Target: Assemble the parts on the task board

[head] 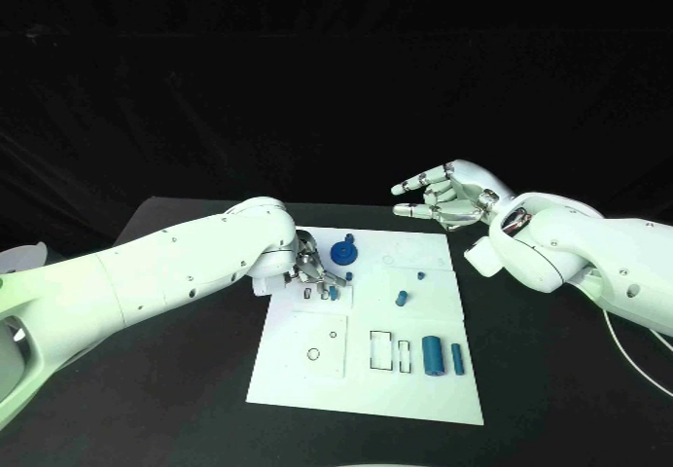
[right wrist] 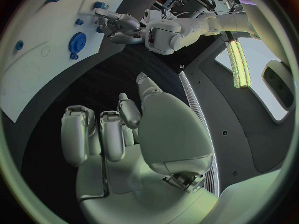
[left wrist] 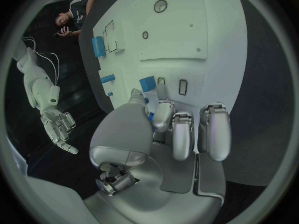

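Fingers of the left hand (head: 311, 269) hover over a small blue part (left wrist: 147, 83) on the task board (head: 368, 389), just beside the blue gear (head: 345, 256). Well apart from the board, the right hand (head: 446, 196) hovers with most fingers curled, holding nothing.

Dim scene, dark bkgd; task board (head: 368, 389) brightest, w/ greenish cast. Wrist views: fisheye bending at rim; bright light strip (right wrist: 237, 59) glares.
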Available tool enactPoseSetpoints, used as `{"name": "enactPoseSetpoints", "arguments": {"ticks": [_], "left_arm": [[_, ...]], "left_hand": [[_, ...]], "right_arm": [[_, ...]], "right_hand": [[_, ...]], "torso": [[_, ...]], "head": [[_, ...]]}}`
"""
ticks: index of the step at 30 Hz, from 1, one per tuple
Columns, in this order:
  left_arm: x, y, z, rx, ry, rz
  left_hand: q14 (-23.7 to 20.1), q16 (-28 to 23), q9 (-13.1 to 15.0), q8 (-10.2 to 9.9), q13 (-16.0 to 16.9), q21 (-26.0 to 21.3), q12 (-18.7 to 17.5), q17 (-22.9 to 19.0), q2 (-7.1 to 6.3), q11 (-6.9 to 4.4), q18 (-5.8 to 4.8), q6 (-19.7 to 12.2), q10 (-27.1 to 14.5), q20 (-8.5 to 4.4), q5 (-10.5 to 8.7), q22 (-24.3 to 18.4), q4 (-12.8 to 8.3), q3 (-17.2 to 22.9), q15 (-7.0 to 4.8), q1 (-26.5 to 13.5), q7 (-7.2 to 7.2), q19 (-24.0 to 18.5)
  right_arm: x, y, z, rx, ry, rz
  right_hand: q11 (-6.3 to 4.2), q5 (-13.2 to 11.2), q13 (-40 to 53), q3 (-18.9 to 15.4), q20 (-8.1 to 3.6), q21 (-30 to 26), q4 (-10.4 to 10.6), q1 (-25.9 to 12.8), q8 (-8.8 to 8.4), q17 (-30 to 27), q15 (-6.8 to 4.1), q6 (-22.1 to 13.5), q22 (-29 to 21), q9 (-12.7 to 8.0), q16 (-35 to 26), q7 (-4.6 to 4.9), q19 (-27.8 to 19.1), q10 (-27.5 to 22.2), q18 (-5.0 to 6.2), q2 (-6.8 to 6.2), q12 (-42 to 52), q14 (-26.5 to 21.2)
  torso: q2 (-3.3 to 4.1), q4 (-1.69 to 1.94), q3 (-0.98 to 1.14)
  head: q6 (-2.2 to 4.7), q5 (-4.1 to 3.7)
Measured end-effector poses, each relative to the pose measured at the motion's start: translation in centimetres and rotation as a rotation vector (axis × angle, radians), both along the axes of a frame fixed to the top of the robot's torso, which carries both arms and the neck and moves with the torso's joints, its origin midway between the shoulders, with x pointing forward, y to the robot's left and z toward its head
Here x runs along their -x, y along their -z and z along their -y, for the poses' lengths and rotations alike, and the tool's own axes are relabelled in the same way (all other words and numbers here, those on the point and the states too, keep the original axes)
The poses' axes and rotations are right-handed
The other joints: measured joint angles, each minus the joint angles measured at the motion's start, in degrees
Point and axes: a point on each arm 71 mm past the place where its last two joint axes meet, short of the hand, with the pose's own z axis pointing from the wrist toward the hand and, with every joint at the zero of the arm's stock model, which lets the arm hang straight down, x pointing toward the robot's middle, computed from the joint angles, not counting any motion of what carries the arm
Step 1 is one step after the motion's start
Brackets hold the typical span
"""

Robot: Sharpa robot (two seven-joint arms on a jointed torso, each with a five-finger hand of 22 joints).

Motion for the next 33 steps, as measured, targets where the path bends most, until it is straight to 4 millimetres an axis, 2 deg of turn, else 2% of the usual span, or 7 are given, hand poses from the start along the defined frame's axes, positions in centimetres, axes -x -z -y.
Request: {"name": "enactPoseSetpoints", "arguments": {"ticks": [11, 30, 33], "left_arm": [[0.03, 0.04, 0.19, -0.001, 0.005, -0.002], [0.21, 0.20, 0.69, -0.004, 0.025, -0.012], [0.22, 0.20, 0.73, -0.003, 0.026, -0.012]], "left_hand": [[0.00, 0.00, 0.56, 0.00, 0.12, 0.00, 0.00, 0.04, -0.07, 0.01, 0.00, -0.20, -0.01, 0.00, 0.00, 0.00, -0.15, 0.77, 0.00, 1.44, -0.20, 0.00], [0.00, 0.00, 0.85, 0.00, 0.23, 0.00, 0.00, 0.03, -0.07, 0.01, 0.00, -0.19, -0.01, 0.00, 0.00, -0.01, 0.06, 1.20, 0.00, 1.43, -0.19, 0.00], [0.00, 0.00, 1.00, 0.00, 0.24, 0.00, 0.00, 0.03, 0.28, 0.07, 0.00, -0.19, -0.07, 0.00, 0.00, -0.01, -0.02, 1.55, 0.00, 1.88, -0.19, 0.00]], "right_arm": [[-0.03, 0.04, -0.10, 0.001, -0.002, 0.000], [-0.08, 0.16, -0.22, 0.003, -0.004, -0.001], [-0.09, 0.20, -0.23, 0.004, -0.005, -0.002]], "right_hand": [[0.00, 0.00, 0.00, 0.00, 0.00, 0.00, 0.00, 0.00, 0.00, -0.01, 0.00, 0.00, 0.00, 0.00, 0.00, 0.00, 0.00, 0.00, 0.00, 0.00, 0.00, 0.00], [0.00, 0.00, -0.05, 0.00, 0.00, 0.00, 0.00, 0.00, 0.23, -0.02, 0.00, 0.00, 0.00, 0.04, -0.22, 0.00, 0.00, 0.00, 0.00, 0.00, 0.00, 0.00], [0.00, 0.00, -0.05, 0.00, 0.00, 0.00, 0.00, 0.00, 0.23, -0.02, 0.00, 0.00, 0.00, 0.04, -0.22, 0.00, 0.00, 0.00, 0.00, 0.00, 0.00, 0.00]], "torso": [[0.02, 0.09, 0.03], [0.05, 0.19, 0.05], [0.07, 0.22, 0.05]], "head": [[-0.14, 0.01], [-0.29, -0.08], [-0.29, -0.09]]}}
